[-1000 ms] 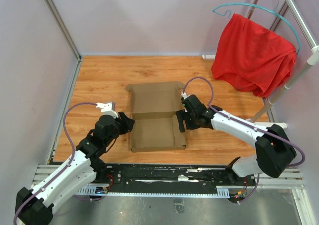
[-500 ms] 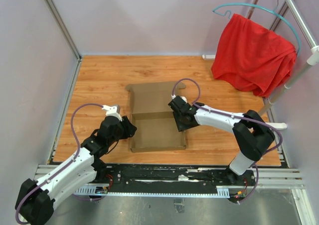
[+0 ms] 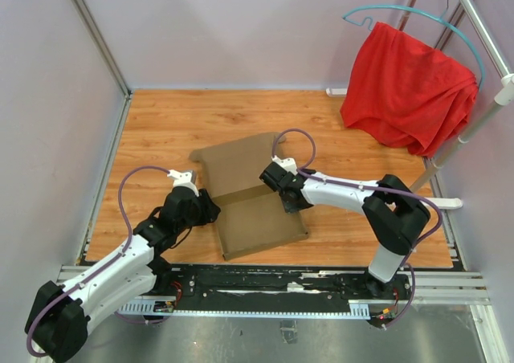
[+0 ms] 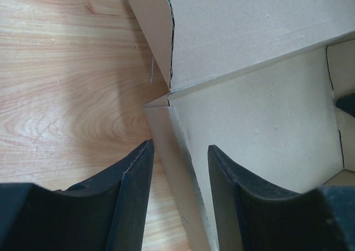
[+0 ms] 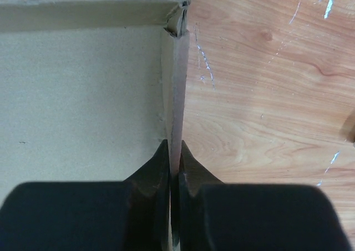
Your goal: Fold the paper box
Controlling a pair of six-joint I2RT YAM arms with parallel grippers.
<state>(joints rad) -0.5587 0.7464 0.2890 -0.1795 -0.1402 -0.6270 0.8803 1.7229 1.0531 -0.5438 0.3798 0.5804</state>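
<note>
The paper box (image 3: 247, 188), plain brown cardboard with raised side walls, lies skewed on the wooden table, its far end leaning left. My right gripper (image 3: 291, 205) is shut on the box's right side wall (image 5: 173, 95); in the right wrist view the two fingertips (image 5: 163, 151) pinch that thin upright wall from both sides, right gripper (image 5: 173, 145). My left gripper (image 3: 214, 211) stands open at the box's left edge. In the left wrist view the left side wall (image 4: 177, 151) runs between the fingers (image 4: 133, 190) with a gap beside it, left gripper (image 4: 180, 146).
A red cloth (image 3: 409, 90) hangs from a teal hanger on a metal rack (image 3: 482, 110) at the back right. Grey walls close the table (image 3: 161, 130) on the left and back. A black mounting rail (image 3: 265, 287) runs along the near edge.
My right gripper has shut on the box's right wall. The box has slid and turned, its far end now leaning left. The left gripper has stayed at the box's left edge.
</note>
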